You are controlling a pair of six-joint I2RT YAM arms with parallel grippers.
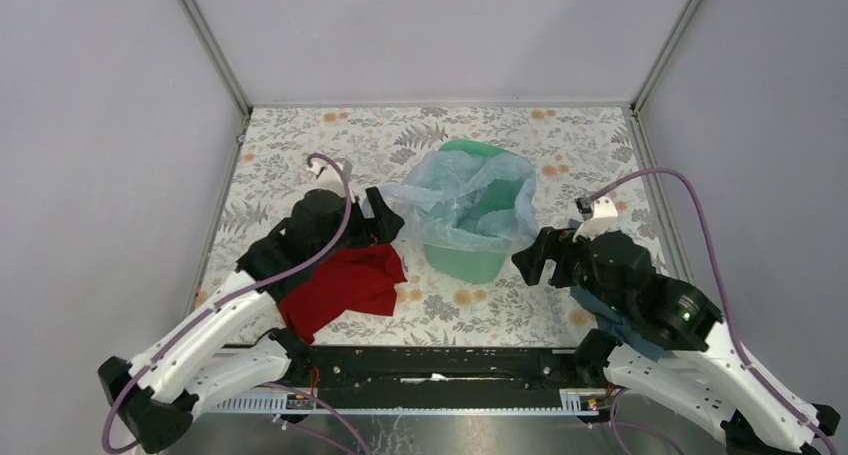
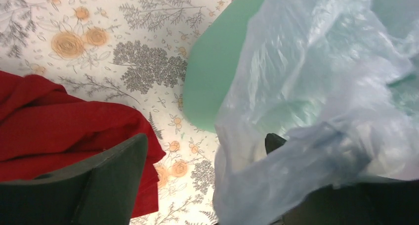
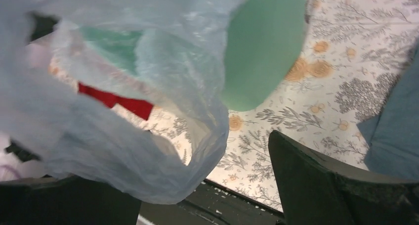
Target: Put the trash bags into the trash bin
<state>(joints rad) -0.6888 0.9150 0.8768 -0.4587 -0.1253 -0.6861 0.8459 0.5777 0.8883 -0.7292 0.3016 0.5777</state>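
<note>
Bin [image 1: 465,260] sits between the two grippers. Bag [image 1: 460,200] is draped over its rim, partly inside, with the near edge loose.

Risks:
- Bag looks hooked, not pinched, so a pull outward likely slips it off a finger.
- A hard pull could drag or tip the bin.
- Film may snag on the rim and tear.

Left gripper [image 1: 385,215]: jaws spread wide. Film lies over the bin-side finger [image 2: 274,142]. The other finger is bare, with the red cloth [image 1: 345,285] just beside it.

Right gripper [image 1: 530,260]: jaws also spread. Film hangs over the bin-side finger; the outer finger [image 3: 316,185] is bare.

Neither clamps anything.
</note>
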